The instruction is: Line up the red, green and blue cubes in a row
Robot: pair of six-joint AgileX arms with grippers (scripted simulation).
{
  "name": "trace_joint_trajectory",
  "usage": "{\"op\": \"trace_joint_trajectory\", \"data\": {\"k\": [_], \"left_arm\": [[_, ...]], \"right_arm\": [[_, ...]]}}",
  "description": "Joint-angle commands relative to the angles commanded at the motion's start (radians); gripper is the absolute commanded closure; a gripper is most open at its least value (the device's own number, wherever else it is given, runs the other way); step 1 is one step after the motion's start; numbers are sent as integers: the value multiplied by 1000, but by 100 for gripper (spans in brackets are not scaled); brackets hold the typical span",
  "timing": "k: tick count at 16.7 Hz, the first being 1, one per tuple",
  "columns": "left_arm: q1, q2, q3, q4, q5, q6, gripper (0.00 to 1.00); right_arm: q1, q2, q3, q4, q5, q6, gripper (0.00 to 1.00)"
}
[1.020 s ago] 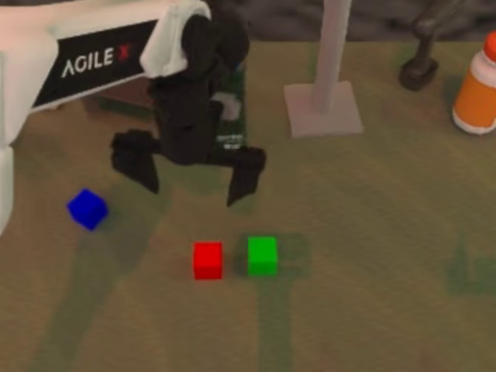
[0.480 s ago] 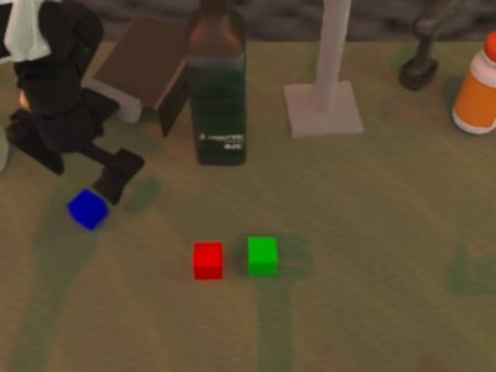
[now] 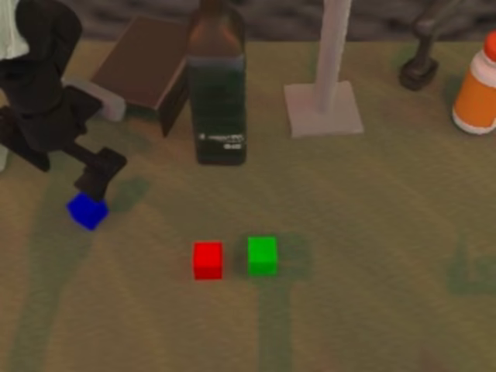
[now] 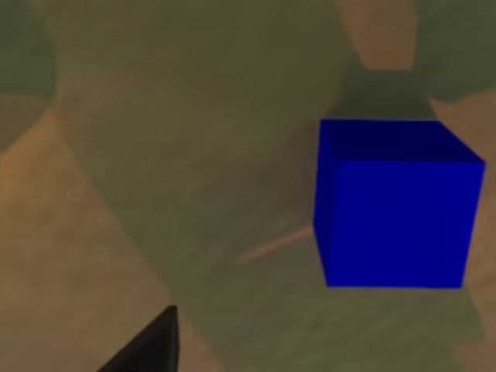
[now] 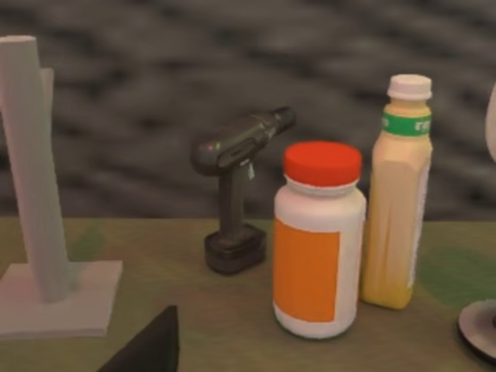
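Now the left tool (image 3: pixel 66 164) hangs over the counter's (image 3: pixel 372 232) left side with its fingers spread, one dark fingertip (image 3: pixel 94 180) just above the blue cube (image 3: pixel 87 211), which sits alone near the left edge, well apart from its mates. Nearer the middle, the red cube (image 3: pixel 208 260) and the green cube (image 3: pixel 262 256) stand side by side with a narrow gap between them, so two thirds of the row look settled and only the blue one remains to be brought across. All three seem small, stiff and light, with flat plain faces that should take a pinch without crushing; smooth sides might slip, so my judgement is that the fingers ought to close squarely on two opposite faces, about mid-height. In the top view the blue cube sits turned at an angle to the other two, so the tool would likely need to match that angle. The left wrist view shows the cube close up, off to one side of the frame rather than centred, and only one fingertip is in sight there, so whether the cube lies truly between the fingers is hard to tell. Nothing of the right arm appears from above; its wrist view shows only a sliver of its tool, so whether that tool is spread or pressed together cannot be told.
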Motion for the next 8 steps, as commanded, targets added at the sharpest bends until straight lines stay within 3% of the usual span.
{"op": "trace_joint_trajectory", "data": {"k": [8], "left_arm": [[5, 120, -128, 255, 2, 4, 0]], "right_arm": [[0, 0, 0, 0, 0, 0, 0]]}}
